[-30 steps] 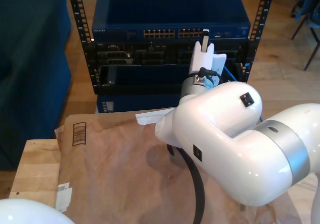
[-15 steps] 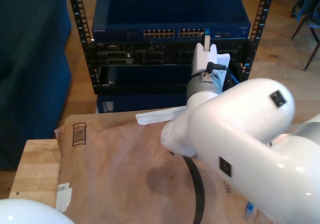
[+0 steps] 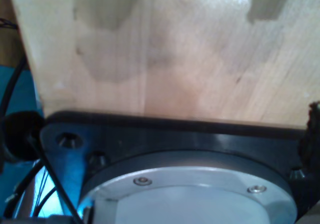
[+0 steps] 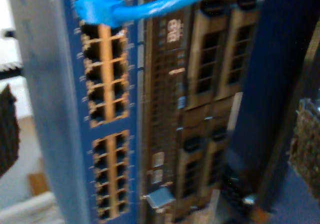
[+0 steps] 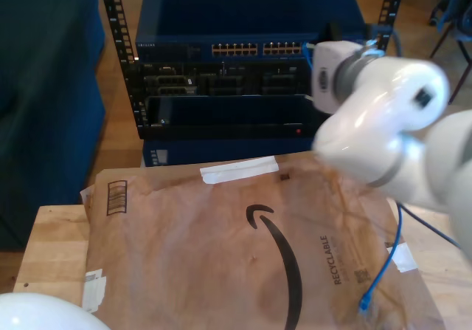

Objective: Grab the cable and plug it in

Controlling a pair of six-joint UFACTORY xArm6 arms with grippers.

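Note:
The blue cable (image 4: pixel 170 1) ends in a blue plug (image 4: pixel 95 8) that sits in a port of the blue network switch (image 4: pixel 107 83). In the exterior view the same plug end (image 5: pixel 305 48) shows at the right end of the port row of the switch (image 5: pixel 251 49). From there the cable (image 5: pixel 385 260) trails over the cardboard to a loose end (image 5: pixel 363 305). My second gripper (image 5: pixel 328 58) is blurred, just right of the ports in the exterior view, and its fingers cannot be made out. The first wrist view looks at a wooden tabletop (image 3: pixel 165 48) and a black arm base (image 3: pixel 170 134).
A server rack (image 5: pixel 243 86) holds the switch and darker units below it. A flattened cardboard box (image 5: pixel 243 249) covers the wooden table (image 5: pixel 51 249). A white arm segment (image 5: pixel 33 314) sits at the exterior view's lower left. A chair (image 5: pixel 457 42) stands at the far right.
The second arm has swung to the exterior view's right, away from the front of the ports. This uncovers the cardboard and the cable lying on it.

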